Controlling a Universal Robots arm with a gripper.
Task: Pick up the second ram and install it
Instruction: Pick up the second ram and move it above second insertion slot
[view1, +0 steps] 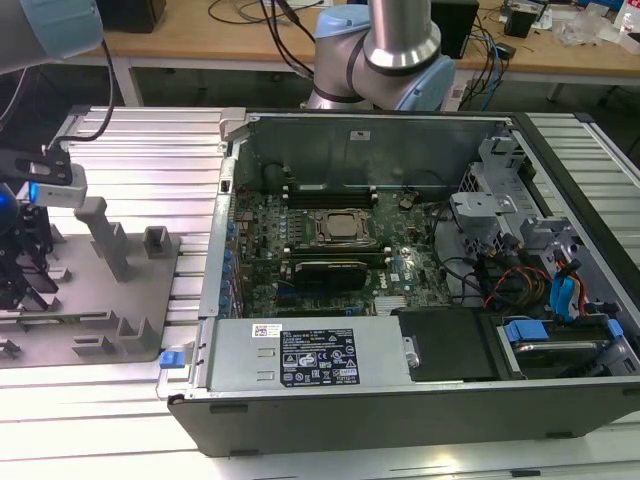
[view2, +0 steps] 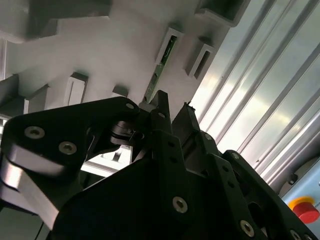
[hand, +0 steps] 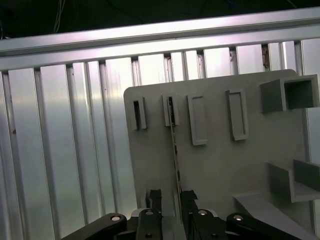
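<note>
First wrist view, lower centre: claw (hand: 170, 194) apart, straddling ram stick (hand: 175, 145) upright in grey tray (hand: 220, 170); 0 of 2 steps done.

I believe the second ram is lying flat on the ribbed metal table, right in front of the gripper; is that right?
Not quite: the second ram stands on edge in a slot of the grey holder, not flat on the ribbed metal table, right in front of the gripper; the first wrist view shows it.

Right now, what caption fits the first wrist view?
Open pincer aligned with the second ram standing in the grey holder.
</note>
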